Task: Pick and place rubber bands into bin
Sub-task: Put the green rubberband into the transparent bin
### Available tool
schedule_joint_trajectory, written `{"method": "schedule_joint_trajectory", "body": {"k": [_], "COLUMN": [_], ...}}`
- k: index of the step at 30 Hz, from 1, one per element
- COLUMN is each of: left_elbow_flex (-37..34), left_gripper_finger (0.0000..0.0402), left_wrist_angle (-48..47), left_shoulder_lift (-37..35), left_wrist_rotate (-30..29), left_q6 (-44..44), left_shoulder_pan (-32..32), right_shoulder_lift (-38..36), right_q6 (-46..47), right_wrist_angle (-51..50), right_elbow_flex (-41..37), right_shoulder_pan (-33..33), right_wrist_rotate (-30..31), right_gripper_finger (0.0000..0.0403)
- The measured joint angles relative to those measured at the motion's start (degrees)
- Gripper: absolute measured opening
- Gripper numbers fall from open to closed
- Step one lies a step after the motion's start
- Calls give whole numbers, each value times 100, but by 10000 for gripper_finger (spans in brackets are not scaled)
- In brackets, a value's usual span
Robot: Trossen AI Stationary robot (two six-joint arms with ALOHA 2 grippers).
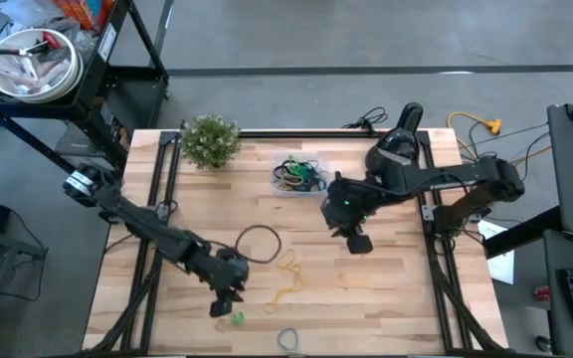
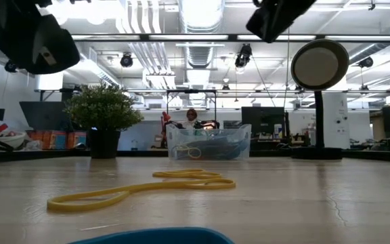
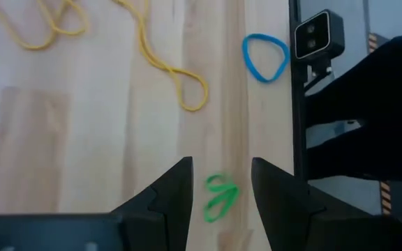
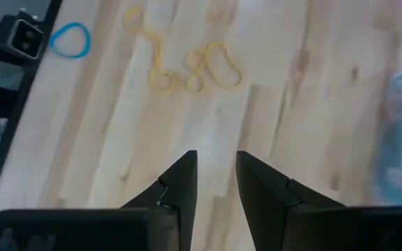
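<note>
Green band (image 3: 220, 197): a small bright loop folded on itself, flat on the table's (image 1: 386, 298) near edge.
Left gripper (image 3: 220, 192): fingers apart, straddling the green band, seemingly above it.
Right gripper (image 4: 216, 183): fingers apart, nothing between them, over bare wood.
Bin (image 1: 299, 175): clear tub beside the plant (image 1: 210, 139), holding tangled bands.

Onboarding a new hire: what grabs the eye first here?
The loose rubber bands on the wood: a long yellow band and a blue one at the near edge. The left gripper hangs open over a green band, while the clear bin by the plant already holds several.
</note>
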Motion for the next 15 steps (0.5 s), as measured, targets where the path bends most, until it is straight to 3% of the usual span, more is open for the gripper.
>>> {"method": "schedule_joint_trajectory", "body": {"k": [15], "left_elbow_flex": [1011], "left_gripper_finger": [130], "left_wrist_angle": [-584], "left_shoulder_lift": [1445], "left_wrist_rotate": [-187], "left_q6": [-1213], "left_shoulder_pan": [-702], "right_shoulder_lift": [-1584], "right_q6": [1256], "right_wrist_angle": [1860], "right_elbow_flex": [-2191], "right_shoulder_pan": [637], "right_wrist_rotate": [16], "right_gripper_finger": [78]}}
